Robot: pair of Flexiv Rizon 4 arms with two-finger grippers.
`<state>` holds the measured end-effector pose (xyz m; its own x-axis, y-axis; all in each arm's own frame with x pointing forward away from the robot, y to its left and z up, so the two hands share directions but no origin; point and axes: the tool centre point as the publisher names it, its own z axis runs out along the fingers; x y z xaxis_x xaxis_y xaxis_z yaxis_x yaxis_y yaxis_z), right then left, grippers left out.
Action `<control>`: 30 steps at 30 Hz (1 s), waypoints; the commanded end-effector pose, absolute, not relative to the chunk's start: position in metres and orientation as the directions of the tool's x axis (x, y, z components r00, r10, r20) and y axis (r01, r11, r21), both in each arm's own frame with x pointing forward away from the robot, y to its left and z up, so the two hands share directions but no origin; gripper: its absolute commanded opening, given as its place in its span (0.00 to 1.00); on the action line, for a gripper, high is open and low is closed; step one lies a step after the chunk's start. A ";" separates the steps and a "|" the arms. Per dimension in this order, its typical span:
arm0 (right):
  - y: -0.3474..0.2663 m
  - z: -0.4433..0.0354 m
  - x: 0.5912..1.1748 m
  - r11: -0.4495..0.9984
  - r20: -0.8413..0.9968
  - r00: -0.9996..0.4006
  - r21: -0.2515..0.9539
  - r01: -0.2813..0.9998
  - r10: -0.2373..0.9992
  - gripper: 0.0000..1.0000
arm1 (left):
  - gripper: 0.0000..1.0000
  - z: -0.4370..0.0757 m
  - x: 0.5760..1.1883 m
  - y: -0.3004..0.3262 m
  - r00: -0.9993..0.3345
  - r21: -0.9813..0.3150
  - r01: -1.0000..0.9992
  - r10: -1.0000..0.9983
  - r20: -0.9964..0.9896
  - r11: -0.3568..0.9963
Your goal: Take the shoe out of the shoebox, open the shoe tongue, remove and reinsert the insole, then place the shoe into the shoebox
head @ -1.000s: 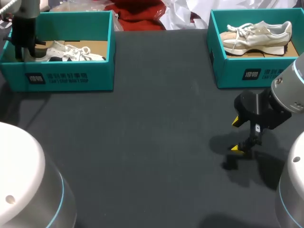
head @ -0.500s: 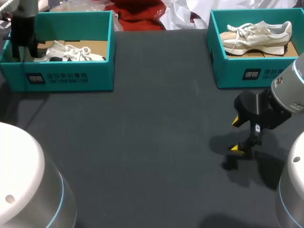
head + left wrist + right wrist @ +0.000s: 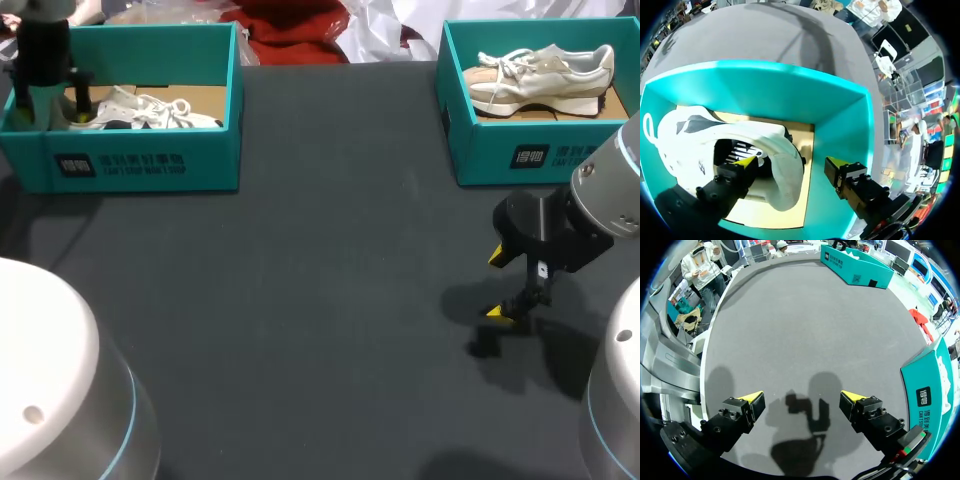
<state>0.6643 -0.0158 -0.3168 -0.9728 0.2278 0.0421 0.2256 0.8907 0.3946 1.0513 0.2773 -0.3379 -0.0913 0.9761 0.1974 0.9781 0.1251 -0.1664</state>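
Note:
A white shoe [image 3: 150,110] with dark patches stands upright in the teal shoebox [image 3: 140,165] at the table's far left. My left gripper [image 3: 47,104] hangs over the box's left end, above the shoe's heel. In the left wrist view this gripper [image 3: 792,165] is open. One fingertip [image 3: 746,162] sits in the mouth of the shoe [image 3: 730,145]. The other stands clear of the heel, close to the box wall [image 3: 840,130]. My right gripper [image 3: 497,285] hovers open well above the bare mat at the right, nothing between its fingers [image 3: 802,400].
A second teal shoebox [image 3: 520,155] at the far right holds a beige shoe [image 3: 545,75]; its wall [image 3: 932,385] stands beside my right gripper. The dark mat [image 3: 330,280] lies bare between the boxes. Red cloth and white paper lie behind the table's far edge.
My left gripper's fingers have spread apart and let go of the shoe's heel, and the gripper has risen a little. The shoe and my right arm have kept still.

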 end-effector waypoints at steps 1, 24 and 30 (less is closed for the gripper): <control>-0.016 -0.317 0.663 0.891 0.039 -0.972 0.393 0.226 0.230 1.00 | 0.96 -0.323 1.042 0.277 -0.082 -0.138 0.985 0.983 0.165 0.106; -0.016 -0.317 0.663 0.891 0.039 -0.972 0.393 0.226 0.230 1.00 | 1.00 -0.218 1.013 0.269 -0.045 -0.012 0.999 0.997 0.065 0.046; -0.016 -0.317 0.663 0.891 0.039 -0.972 0.393 0.226 0.230 1.00 | 1.00 -0.196 1.007 0.276 -0.042 -0.014 0.999 0.997 0.062 0.043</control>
